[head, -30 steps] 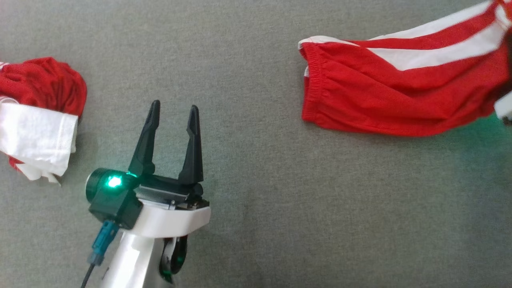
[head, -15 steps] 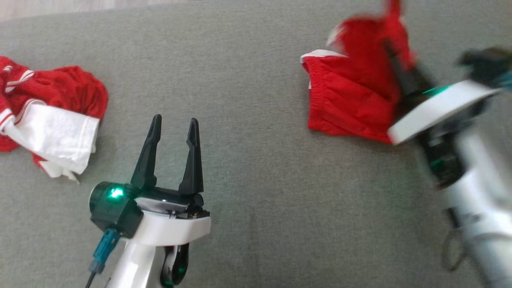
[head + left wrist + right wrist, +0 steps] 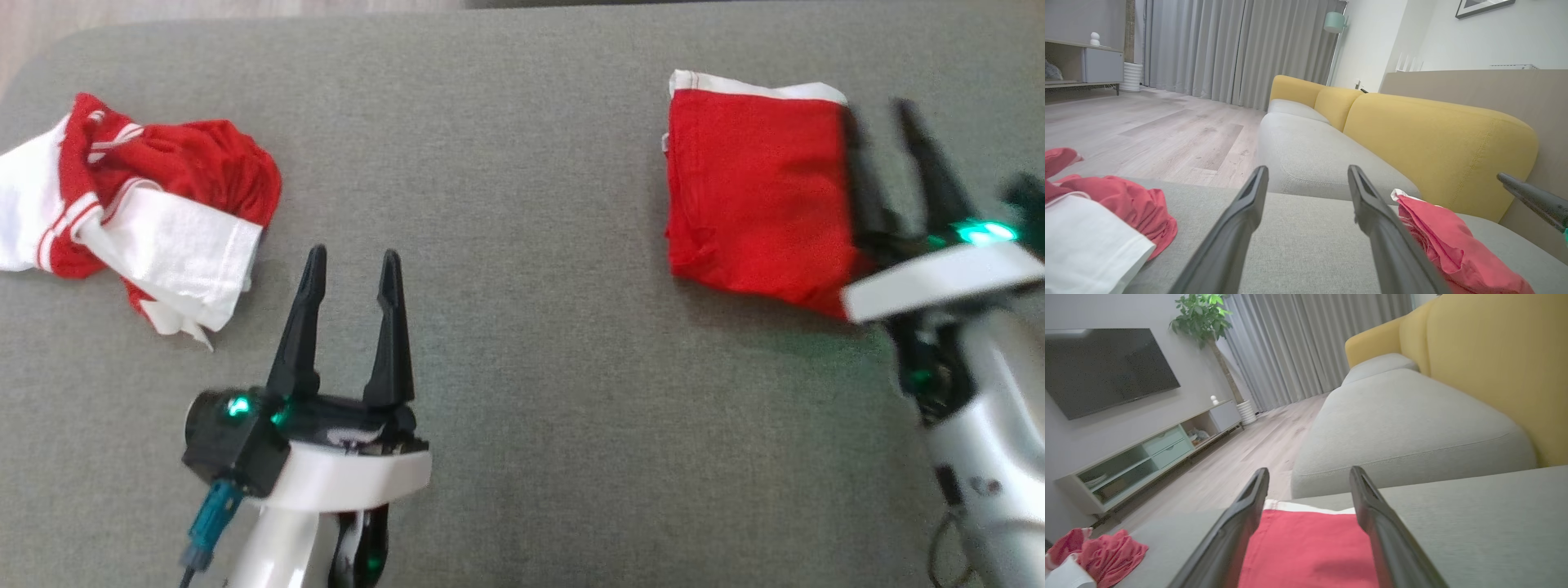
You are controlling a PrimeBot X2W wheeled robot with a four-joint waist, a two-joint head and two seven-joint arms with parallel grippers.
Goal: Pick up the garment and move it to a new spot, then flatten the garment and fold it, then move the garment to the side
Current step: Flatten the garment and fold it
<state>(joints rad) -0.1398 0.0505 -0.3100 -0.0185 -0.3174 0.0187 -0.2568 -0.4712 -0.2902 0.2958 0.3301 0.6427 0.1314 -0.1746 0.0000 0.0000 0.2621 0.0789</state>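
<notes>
Grey woven sofa cushion (image 3: 531, 343) carries everything here. Nearest on it, the left gripper (image 3: 353, 253) hovers with its two dark fingers (image 3: 298, 327) apart and nothing between them. Farther away on the other side, the right gripper (image 3: 878, 110) also has its fingers spread. They run along the right edge of the folded red garment with the white trim (image 3: 751, 188), and the right wrist view shows red cloth lying between and under them without being pinched. Whether they brush the cloth I cannot tell. That garment lies on the right half of the cushion as a compact, roughly square stack, with its white edge on the far side. It looks like thin, light, limp knit. It will probably sag and fall open if lifted by one layer, so the safer hold is a pinch through every layer at the near folded edge, or a slide along the cushion. Well apart on the left is a crumpled red and white garment (image 3: 163, 204), bunched and unfolded. Beyond the cushion rise a mustard-yellow padded backrest (image 3: 1433, 143), pale wood flooring and grey curtains. No brand, label or readable writing shows on either cloth.
</notes>
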